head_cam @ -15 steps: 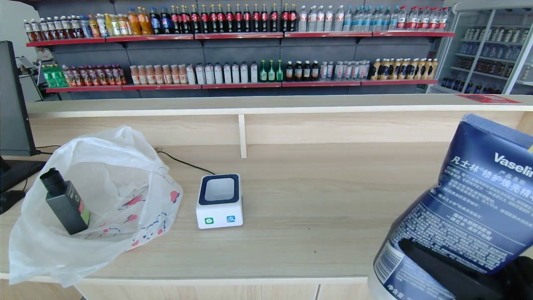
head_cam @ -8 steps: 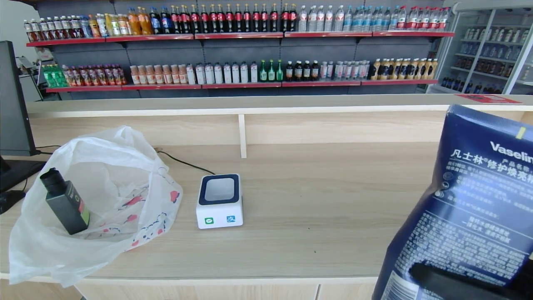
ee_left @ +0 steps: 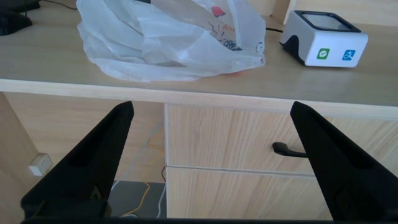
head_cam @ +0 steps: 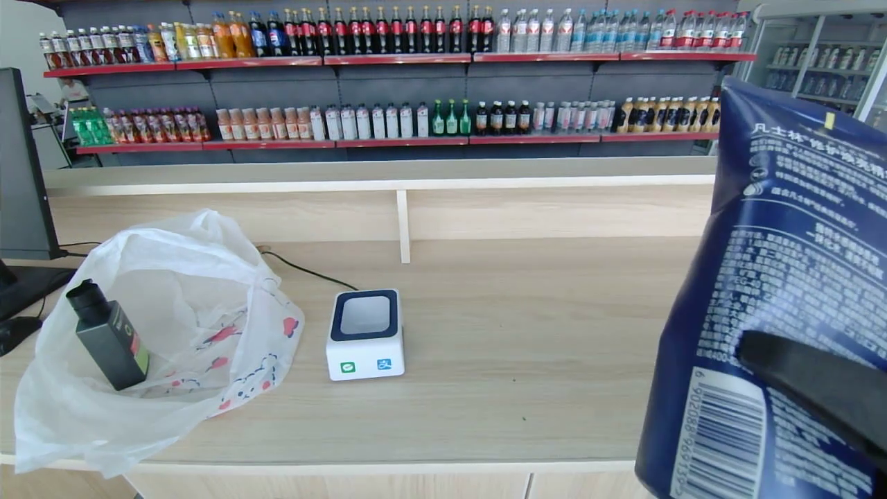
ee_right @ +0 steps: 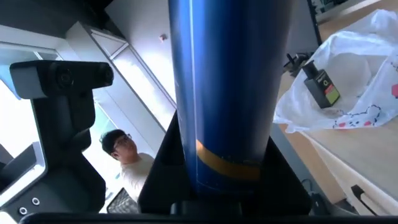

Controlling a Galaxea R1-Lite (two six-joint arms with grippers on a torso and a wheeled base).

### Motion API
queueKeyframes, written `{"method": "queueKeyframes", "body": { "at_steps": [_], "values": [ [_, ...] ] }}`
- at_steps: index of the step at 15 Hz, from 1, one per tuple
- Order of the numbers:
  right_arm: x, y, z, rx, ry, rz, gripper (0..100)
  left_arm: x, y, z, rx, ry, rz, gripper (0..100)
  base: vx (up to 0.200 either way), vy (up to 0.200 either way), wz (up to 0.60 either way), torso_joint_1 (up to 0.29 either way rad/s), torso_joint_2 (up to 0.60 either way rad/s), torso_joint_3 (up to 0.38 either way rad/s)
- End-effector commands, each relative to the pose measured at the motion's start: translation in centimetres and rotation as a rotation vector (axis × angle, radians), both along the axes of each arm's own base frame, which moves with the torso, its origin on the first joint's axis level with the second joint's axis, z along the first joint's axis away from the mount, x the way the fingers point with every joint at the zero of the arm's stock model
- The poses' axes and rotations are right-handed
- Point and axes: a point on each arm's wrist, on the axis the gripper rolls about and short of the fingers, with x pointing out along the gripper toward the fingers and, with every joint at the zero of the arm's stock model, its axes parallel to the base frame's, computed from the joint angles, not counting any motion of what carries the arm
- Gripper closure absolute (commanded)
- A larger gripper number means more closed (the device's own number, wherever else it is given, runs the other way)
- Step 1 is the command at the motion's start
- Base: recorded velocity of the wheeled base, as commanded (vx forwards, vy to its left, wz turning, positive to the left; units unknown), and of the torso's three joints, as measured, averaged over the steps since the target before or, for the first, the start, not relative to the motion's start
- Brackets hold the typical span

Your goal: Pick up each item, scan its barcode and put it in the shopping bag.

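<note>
Wooden counter (head_cam: 554, 360) bears scanner (head_cam: 365, 334); right claw (ee_right: 224, 168) grips blue pouch (head_cam: 783, 277), barcode (head_cam: 721, 443) showing; left claw (ee_left: 211, 155) gapes wide.

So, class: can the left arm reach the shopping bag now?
Probably yes: the left end effector is open and empty, and the shopping bag lies by the front edge of the counter, nothing between.

Head view above counter (head_cam: 520, 346), both wrist views share shopping bag (ee_left: 168, 43)

A shop: stocked drink shelves (head_cam: 402, 141) behind a checkout counter (head_cam: 527, 326).
</note>
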Motion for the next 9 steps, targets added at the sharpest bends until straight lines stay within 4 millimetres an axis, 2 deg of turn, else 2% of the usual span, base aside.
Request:
{"method": "queueKeyframes", "body": {
  "at_steps": [1,5,9],
  "values": [
    [-0.3,0.5,0.9,0.031,-0.011,0.037,100,0.0,0.0,0.0,-0.001,0.0,0.0,0,0.0,0.0,0.0,0.0,0.0,0.0],
    [-0.5,2.0,0.2,0.006,0.035,0.108,100,0.0,0.0,0.0,-0.001,0.0,0.0,0,0.0,0.0,0.0,0.0,0.0,0.0],
    [0.1,3.3,0.1,-0.007,0.043,0.119,100,0.0,0.0,0.0,0.001,0.0,0.0,0,0.0,0.0,0.0,0.0,0.0,0.0]
  ]
}}
